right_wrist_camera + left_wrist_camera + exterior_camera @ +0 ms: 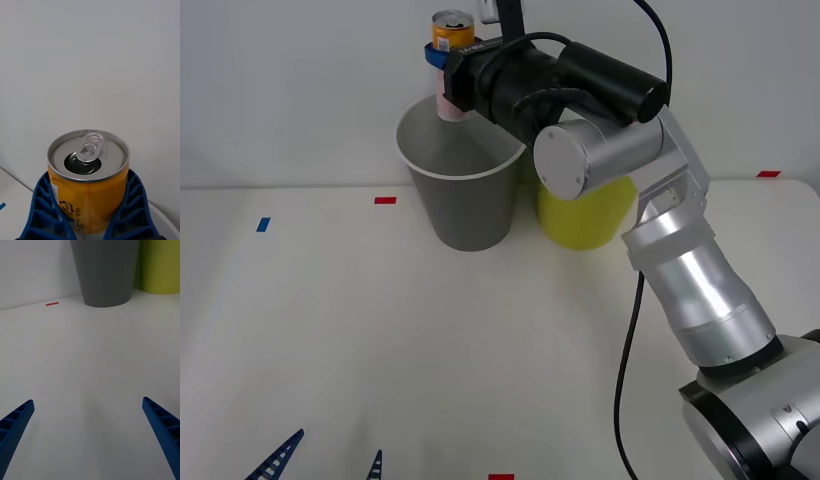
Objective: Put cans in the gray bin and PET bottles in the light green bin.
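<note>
Can (452,32) upright, long axis vertical, pinched at its upper body between the blue fingers (127,210) of the right claw (446,62). Directly above the open mouth of the gray bin (470,210), toward its far rim (light green bin (580,220) just beside). Straight drop likely. Left claw (325,465) wide, empty, low over the table (330,340), well apart.

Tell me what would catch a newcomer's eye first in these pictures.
First, the orange-topped can, held upright in the right gripper above the far rim of the gray bin. Next, the light green bin beside it, partly behind the right arm. The left gripper waits open at the near table edge.
</note>
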Controlling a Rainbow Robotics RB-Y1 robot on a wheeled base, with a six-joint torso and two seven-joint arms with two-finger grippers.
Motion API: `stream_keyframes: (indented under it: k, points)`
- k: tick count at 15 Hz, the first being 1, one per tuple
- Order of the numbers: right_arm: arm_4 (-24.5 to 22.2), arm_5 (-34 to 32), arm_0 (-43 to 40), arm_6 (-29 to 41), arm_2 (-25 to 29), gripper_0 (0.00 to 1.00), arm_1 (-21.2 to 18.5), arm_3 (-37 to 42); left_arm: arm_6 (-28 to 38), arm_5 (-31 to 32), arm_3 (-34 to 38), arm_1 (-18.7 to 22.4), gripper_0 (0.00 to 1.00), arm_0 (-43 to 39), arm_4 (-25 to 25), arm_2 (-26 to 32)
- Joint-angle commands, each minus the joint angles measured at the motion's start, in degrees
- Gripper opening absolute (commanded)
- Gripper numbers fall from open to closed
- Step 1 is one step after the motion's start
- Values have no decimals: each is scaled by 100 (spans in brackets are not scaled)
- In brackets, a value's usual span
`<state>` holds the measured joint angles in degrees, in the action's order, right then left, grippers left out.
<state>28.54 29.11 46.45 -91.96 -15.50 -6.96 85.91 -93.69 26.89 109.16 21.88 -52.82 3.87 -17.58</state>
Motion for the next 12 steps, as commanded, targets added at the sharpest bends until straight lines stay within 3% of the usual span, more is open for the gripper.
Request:
stream_keyframes:
  k: [1, 2, 3, 4, 5, 6, 12]
  points:
    - [284, -257, 13, -59, -76, 0, -77, -145, 0, 0, 0, 0, 100, 0, 0, 0]
    - [310, -257, 13, -50, -84, 0, -95, -145, 0, 0, 0, 0, 100, 0, 0, 0]
    - [319, -257, 13, -33, -84, 15, -95, -145, 0, 0, 0, 0, 100, 0, 0, 0]
    - [292, -257, 5, -68, -84, 47, -130, -145, 0, 0, 0, 0, 100, 0, 0, 0]
    - [284, -257, 5, -103, -84, 70, -156, -145, 0, 0, 0, 0, 100, 0, 0, 0]
    - [284, -257, 5, -129, -84, 100, -156, -145, 0, 0, 0, 0, 100, 0, 0, 0]
    - [310, -248, -180, -481, -111, 100, -156, 233, 0, 0, 0, 0, 100, 0, 0, 0]
